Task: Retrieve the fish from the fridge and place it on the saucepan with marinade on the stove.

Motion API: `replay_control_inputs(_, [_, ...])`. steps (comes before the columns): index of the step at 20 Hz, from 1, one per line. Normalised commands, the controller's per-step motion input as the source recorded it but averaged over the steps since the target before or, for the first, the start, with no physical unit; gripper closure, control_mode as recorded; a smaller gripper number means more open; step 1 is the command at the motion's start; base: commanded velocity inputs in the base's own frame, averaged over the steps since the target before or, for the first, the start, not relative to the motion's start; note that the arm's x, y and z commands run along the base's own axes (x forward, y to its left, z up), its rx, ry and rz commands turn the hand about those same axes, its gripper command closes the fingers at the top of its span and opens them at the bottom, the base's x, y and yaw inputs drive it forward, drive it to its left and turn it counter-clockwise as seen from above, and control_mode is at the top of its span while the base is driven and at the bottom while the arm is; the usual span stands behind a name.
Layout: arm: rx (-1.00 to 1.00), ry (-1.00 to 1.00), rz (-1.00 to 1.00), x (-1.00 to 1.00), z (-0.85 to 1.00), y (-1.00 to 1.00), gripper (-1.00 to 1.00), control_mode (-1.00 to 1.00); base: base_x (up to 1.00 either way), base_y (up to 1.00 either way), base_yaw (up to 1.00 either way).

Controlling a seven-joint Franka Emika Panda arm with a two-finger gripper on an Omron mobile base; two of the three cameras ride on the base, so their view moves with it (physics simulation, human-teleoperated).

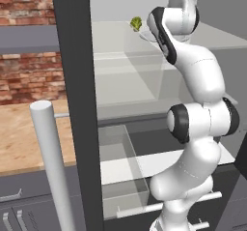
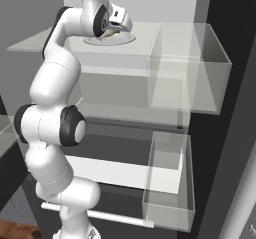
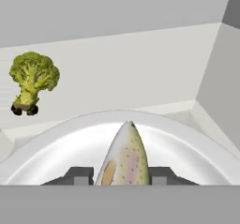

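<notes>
The fish [image 3: 125,157], pale and speckled, lies on a white plate [image 3: 61,153] on the top shelf of the open fridge [image 1: 75,80]. My gripper [image 3: 121,177] is shut on it, a dark fingertip [image 3: 79,176] pressed against each flank, and the fish's pointed end sticks out ahead of them. Seen from the right base view, the hand [image 2: 116,29] reaches down onto that plate [image 2: 122,39] at the shelf's left. The saucepan, marinade and stove are out of view.
A green broccoli floret [image 3: 33,80] stands on the same shelf beside the plate, also in the left base view [image 1: 136,23]. Clear door bins [image 2: 187,68] hang to the right. The fridge's pale handle [image 1: 50,162] and a wooden counter [image 1: 24,133] lie to the left.
</notes>
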Motion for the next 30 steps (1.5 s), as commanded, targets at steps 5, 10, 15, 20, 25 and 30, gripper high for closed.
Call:
replay_control_inputs(5, [0.0, -0.16, 0.0, -0.11, 0.0, 0.0, 1.0, -1.0, 0.0, 0.0, 0.0])
replay_control_inputs(10, [0.0, -0.12, 0.0, -0.31, 0.0, 0.0, 1.0, -1.0, 0.0, 0.0, 0.0])
replay_control_inputs(15, [0.02, -0.31, 0.0, -0.85, 0.17, 0.0, 1.0, -1.0, 0.0, 0.0, 0.0])
replay_control_inputs(20, [0.03, -0.35, 0.0, -1.0, 0.33, 0.0, 1.0, -1.0, 0.0, 0.0, 0.0])
replay_control_inputs(25, [0.01, -0.11, 0.0, -1.0, 0.16, 0.0, 1.0, -1.0, 0.0, 0.0, 0.0])
replay_control_inputs(30, [0.0, 0.05, 0.0, -1.0, 0.0, 0.0, 1.0, -1.0, 0.0, 0.0, 0.0])
